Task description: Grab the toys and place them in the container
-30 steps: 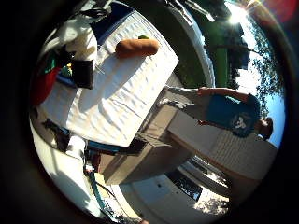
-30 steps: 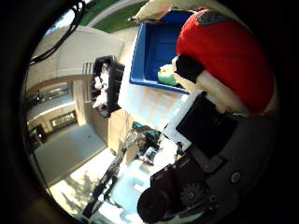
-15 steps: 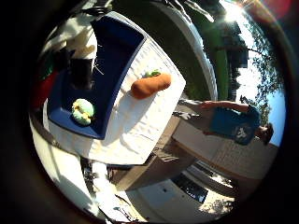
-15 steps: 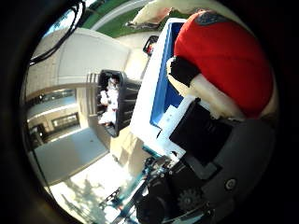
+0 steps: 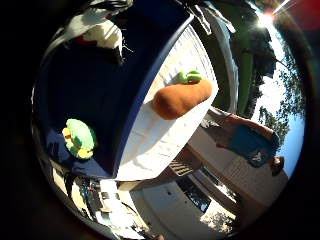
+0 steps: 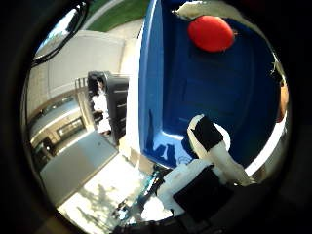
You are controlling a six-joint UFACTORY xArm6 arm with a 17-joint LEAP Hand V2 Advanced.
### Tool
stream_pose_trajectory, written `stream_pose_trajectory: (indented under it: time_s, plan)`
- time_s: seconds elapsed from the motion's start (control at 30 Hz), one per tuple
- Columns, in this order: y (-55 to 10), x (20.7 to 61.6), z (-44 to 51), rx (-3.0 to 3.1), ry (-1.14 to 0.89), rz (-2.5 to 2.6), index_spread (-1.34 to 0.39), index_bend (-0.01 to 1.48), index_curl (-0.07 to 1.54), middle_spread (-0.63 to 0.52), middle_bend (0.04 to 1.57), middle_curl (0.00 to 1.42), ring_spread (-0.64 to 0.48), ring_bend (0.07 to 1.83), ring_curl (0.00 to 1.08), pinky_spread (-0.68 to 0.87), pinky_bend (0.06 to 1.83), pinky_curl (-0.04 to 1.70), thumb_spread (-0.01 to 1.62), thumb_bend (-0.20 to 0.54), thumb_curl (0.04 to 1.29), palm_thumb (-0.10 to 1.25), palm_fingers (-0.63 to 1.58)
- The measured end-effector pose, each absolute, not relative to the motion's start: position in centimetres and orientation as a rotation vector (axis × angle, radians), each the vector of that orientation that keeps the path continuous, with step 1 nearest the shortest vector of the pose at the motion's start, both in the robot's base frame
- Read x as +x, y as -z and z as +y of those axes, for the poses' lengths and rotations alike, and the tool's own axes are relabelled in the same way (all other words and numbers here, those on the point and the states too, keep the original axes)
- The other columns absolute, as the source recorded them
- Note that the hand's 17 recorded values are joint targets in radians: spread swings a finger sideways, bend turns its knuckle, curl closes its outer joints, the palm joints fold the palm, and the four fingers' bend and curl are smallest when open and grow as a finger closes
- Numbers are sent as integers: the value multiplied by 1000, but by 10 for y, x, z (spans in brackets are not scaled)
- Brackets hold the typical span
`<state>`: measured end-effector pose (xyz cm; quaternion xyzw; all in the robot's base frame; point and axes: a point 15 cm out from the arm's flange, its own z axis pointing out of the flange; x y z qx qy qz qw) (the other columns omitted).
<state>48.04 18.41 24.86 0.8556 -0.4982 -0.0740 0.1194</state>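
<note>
Hard outdoor sunlight. In the little finger side view the sun [image 5: 266,19] flares white beside the trees, washing out the sky around it. The blue container [image 5: 95,100] lies mostly in deep shadow there, while the white table [image 5: 165,135] beside it glares. Both views curve strongly toward black rims.

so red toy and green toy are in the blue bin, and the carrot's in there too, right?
Not the carrot. The little finger side palm view shows the carrot toy lying on the white table beside the blue bin, outside its rim. The green toy is in the bin, and the thumb side view shows the red toy inside too.
</note>
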Motion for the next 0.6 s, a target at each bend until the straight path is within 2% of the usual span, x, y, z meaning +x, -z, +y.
stream_pose_trajectory:
  time_s: [0.13, 0.33, 0.6]
  plan:
    - [-258, 486, 179, 2554, 229, -1457, -452, 271, 129, 116, 97, 387, 314, 426, 309, 458, 767, 479, 1127, -43, 357, 594, -143]
    - [-293, 498, 140, 2592, 176, -1507, -450, 232, 182, 113, 115, 304, 320, 389, 302, 478, 710, 425, 1093, -22, 342, 647, -85]
    - [-324, 523, 29, 2583, 12, -1505, -385, 169, 209, 88, 154, 282, 280, 401, 314, 459, 626, 362, 1090, -28, 332, 683, -25]
